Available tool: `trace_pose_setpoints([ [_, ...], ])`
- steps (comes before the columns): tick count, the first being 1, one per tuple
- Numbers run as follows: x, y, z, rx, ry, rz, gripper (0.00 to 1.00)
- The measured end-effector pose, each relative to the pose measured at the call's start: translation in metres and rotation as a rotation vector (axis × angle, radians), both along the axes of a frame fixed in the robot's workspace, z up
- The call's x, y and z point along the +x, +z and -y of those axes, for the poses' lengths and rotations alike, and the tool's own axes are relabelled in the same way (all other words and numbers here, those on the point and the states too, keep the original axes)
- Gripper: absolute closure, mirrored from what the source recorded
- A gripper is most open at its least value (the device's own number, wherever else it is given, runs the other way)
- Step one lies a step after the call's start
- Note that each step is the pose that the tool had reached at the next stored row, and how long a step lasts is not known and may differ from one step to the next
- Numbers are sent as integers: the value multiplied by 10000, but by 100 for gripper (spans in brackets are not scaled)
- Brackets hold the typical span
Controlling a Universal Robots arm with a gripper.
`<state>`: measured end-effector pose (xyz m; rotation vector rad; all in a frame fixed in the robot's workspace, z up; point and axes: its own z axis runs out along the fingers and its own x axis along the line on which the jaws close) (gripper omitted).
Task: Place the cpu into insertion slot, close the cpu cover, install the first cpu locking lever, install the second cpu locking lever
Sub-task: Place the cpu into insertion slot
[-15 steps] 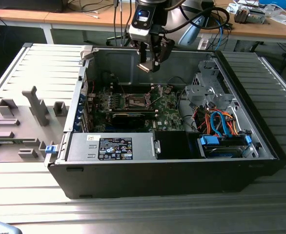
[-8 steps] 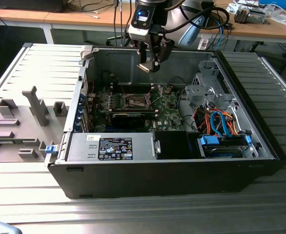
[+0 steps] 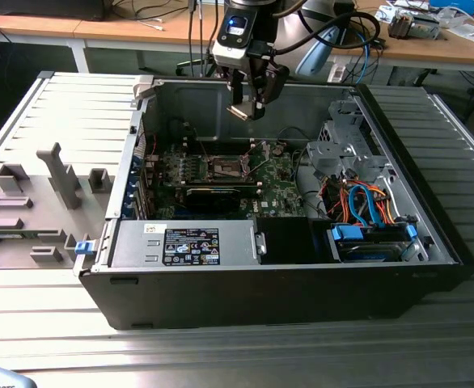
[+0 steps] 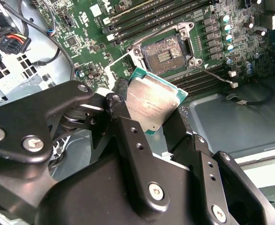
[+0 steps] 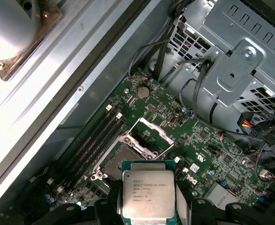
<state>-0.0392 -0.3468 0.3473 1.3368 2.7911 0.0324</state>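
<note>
ribbed metal counter (image 3: 221, 356) carried an open case (image 3: 261, 299). over its board the claw (image 3: 247, 109) gripped the cpu (image 5: 148, 196) by its edges, apart from the slot (image 5: 116, 163), which lay bare with the cover (image 5: 156, 130) raised. seating, closing and both lockings were all left.

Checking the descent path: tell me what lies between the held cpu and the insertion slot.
Nothing: in the exterior view the stretch from the cpu down to the insertion slot is bare air.
</note>
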Motion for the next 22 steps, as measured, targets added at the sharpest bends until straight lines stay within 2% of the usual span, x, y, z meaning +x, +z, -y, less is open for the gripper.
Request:
trace_pose_setpoints([
  [22,0,0,0,-27,-116,0,45],
])
